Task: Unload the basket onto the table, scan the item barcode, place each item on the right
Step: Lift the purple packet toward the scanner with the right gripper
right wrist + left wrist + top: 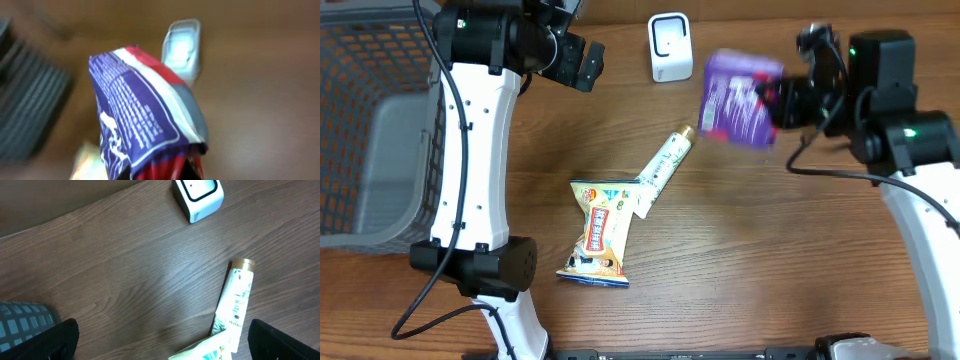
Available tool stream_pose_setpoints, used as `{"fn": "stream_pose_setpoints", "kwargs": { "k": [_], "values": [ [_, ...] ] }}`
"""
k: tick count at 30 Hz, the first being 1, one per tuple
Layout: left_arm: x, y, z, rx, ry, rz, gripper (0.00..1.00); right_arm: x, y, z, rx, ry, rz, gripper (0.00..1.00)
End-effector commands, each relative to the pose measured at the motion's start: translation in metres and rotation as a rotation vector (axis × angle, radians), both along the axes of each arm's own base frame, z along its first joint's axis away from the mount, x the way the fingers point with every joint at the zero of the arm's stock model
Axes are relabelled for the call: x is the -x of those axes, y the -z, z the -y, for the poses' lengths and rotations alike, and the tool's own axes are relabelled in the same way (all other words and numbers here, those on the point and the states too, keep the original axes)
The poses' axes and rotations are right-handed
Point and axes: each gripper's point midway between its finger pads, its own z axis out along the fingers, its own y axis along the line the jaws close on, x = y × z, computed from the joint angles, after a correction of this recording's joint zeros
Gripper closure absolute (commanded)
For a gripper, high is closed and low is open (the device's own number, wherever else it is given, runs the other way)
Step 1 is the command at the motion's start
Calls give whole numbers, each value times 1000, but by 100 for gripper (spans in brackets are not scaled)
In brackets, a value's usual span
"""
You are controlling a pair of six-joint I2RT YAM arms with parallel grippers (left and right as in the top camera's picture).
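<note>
My right gripper [772,103] is shut on a purple and red packet [740,98], holding it in the air just right of the white barcode scanner [670,47]. In the right wrist view the purple packet [140,115] fills the middle, sharp, and hides the fingers; the scanner [182,47] lies beyond its top edge. My left gripper [582,62] hangs open at the back left, with nothing between its dark fingers [55,340]. Its view looks down on the scanner [198,197] and a white tube [235,300].
A white tube with a gold cap [665,168] and a yellow snack packet [600,230] lie mid-table, touching. A grey mesh basket [370,130] fills the far left. The left arm's white links [470,150] stand beside the basket.
</note>
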Motion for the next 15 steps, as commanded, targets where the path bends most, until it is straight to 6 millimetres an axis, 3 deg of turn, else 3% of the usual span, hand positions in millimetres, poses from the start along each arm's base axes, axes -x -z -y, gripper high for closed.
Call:
{"fn": "stream_pose_setpoints", "kwargs": {
  "k": [1, 4, 10, 15],
  "values": [
    [1, -5, -2, 7, -17, 12, 0, -69, -10, 33, 132, 227, 200, 96],
    [1, -5, -2, 7, -17, 12, 0, -113, -9, 33, 196, 233, 344, 96],
    [1, -5, -2, 7, -17, 12, 0, -170, 10, 13, 431, 174, 582, 96],
    [1, -5, -2, 7, -17, 12, 0, -183, -2, -20, 576, 124, 779, 96]
  ]
}}
